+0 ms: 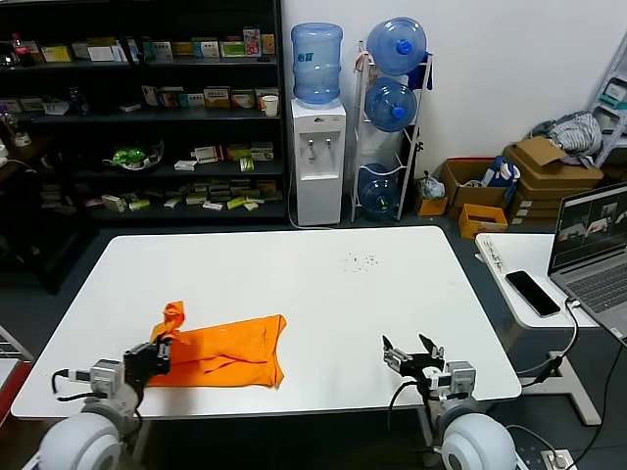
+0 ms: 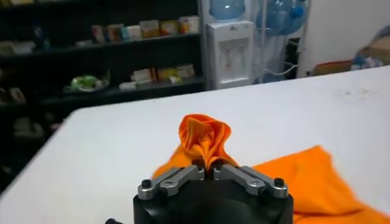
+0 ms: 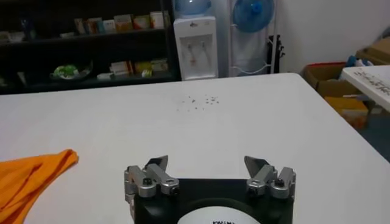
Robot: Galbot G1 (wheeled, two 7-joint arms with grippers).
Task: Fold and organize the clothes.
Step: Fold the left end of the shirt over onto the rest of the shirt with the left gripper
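A soft, creased orange T-shirt (image 1: 223,354) is laid on the near left of the smooth white bench (image 1: 323,284), folded into a rough oblong with its long axis running left to right. Its left end is bunched into a raised peak, clamped in the left pincer (image 2: 207,173). The right pincer (image 3: 208,172) is held with its jaws apart over the bench's near right edge.
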